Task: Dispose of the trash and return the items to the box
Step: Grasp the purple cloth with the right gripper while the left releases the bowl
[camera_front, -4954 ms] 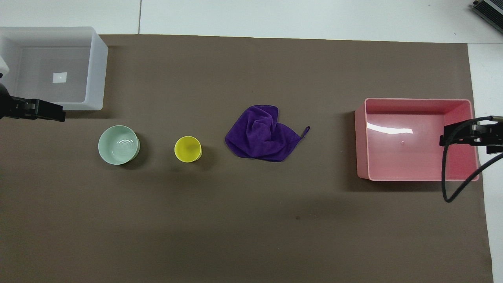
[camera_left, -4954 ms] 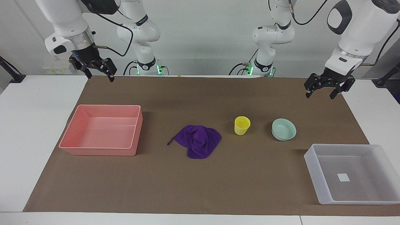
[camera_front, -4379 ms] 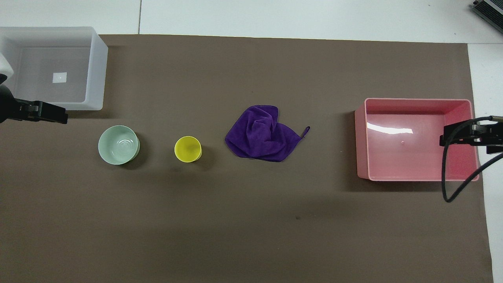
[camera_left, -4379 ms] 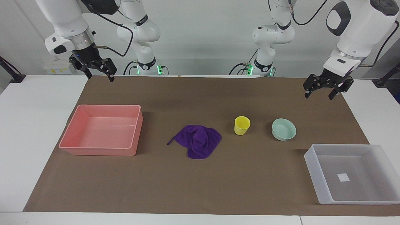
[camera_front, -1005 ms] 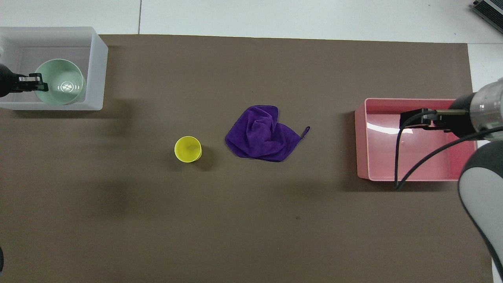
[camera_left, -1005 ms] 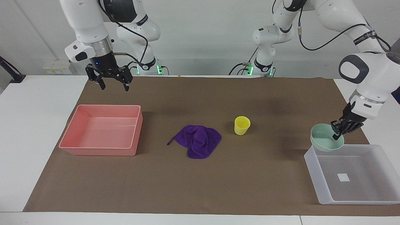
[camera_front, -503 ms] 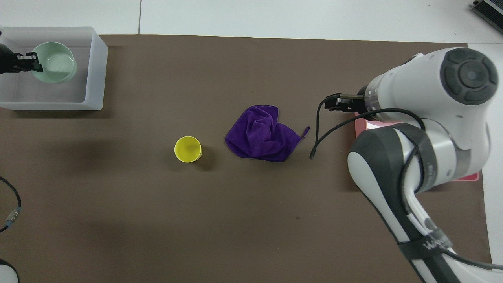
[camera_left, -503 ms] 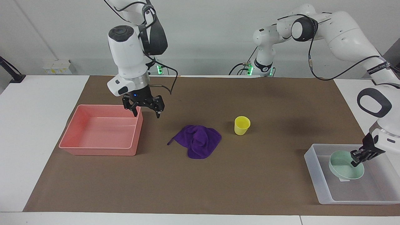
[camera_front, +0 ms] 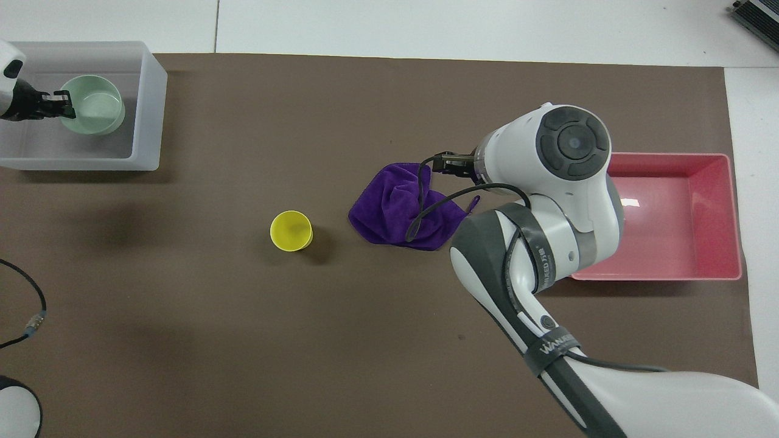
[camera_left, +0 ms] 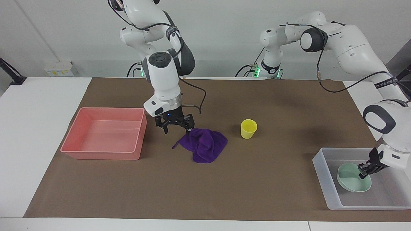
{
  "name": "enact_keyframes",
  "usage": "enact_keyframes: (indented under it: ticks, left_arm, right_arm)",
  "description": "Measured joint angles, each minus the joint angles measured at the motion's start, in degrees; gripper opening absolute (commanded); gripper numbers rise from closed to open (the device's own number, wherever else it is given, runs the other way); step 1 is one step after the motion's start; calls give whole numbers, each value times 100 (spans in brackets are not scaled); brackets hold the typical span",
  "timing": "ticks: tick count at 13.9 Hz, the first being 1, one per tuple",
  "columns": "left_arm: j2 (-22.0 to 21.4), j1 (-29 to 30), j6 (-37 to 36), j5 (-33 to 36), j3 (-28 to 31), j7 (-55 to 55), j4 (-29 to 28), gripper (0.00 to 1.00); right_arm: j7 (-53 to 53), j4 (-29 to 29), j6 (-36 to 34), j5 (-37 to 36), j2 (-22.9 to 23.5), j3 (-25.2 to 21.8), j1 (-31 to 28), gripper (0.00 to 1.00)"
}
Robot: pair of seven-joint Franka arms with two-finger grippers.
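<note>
The purple cloth (camera_left: 205, 146) lies crumpled mid-table, also in the overhead view (camera_front: 395, 207). My right gripper (camera_left: 176, 127) is open well above the cloth's edge nearest the pink bin; in the overhead view (camera_front: 447, 163) the arm covers part of the cloth. The yellow cup (camera_left: 249, 129) stands upright beside the cloth, toward the left arm's end (camera_front: 291, 230). My left gripper (camera_left: 364, 170) is shut on the rim of the mint-green bowl (camera_left: 351, 182), held low inside the translucent box (camera_left: 323, 183). The overhead view shows the bowl (camera_front: 94, 112) in the box (camera_front: 149, 121) too.
The pink bin (camera_left: 99, 155) stands empty at the right arm's end of the brown mat, close to the right gripper. The right arm's forearm (camera_front: 535, 255) stretches over the mat between the cloth and the bin.
My right gripper has moved from the pink bin's corner down toward the cloth's edge. My left gripper has lowered the bowl into the box.
</note>
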Motion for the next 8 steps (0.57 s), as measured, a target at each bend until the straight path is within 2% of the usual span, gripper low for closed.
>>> enact_keyframes:
  ticks: [1,3,4,5,6,8]
  left_arm:
    - [23,15,23,2,-4,0,-45,4]
    - [27,24,76,3,-6,0,-97,27]
    - [26,24,84,3,-7,0,-98,54]
    - [26,24,84,4,-8,0,-98,72]
    - [21,24,85,4,-10,0,-94,75]
    - [-43,24,91,6,-24,1,-58,91]
  right_arm:
    - [18,-5,123,0,91,0,74,100]
    - [62,-41,399,0,254,0,189,100]
    - [138,-76,550,0,332,1,254,100]
    - [204,-111,691,0,414,2,328,100]
    - [266,-143,843,0,512,2,424,100]
    - [366,-169,1175,0,730,2,597,100]
